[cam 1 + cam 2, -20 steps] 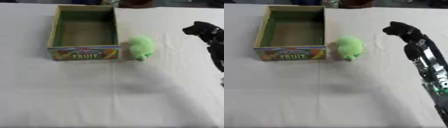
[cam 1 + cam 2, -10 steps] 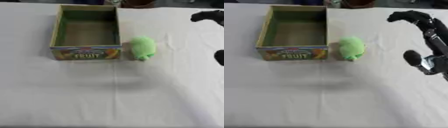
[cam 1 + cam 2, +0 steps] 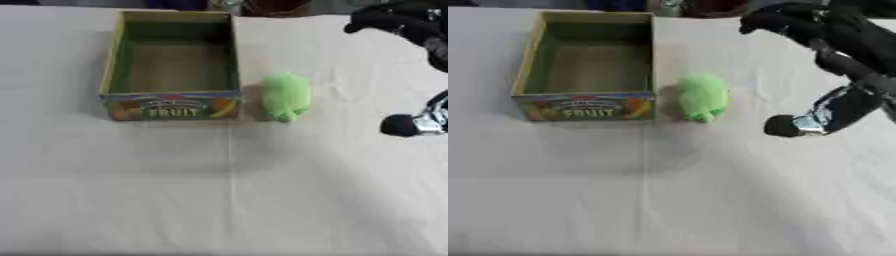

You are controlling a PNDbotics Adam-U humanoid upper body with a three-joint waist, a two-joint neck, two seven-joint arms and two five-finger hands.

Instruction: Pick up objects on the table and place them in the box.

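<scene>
Right hand (image 3: 785,22) hangs above the far right of the table, fingers spread open and pointing left, holding nothing, well apart from the target. Left hand not visible. Step in hand looks like the reach: best to come down over the green soft object (image 3: 703,96) from above, fingers spread, close across its short width, then lift clear of the box wall before moving left. Risk: pushing it against the box instead of grasping it. The object is light green, rounded, plush-looking, longer front to back, with a small nub at its near end; it lies on the white tablecloth (image 3: 667,190) just beside the right wall of the fruit box (image 3: 528,62), outside it. Box is open-topped, empty inside.
</scene>
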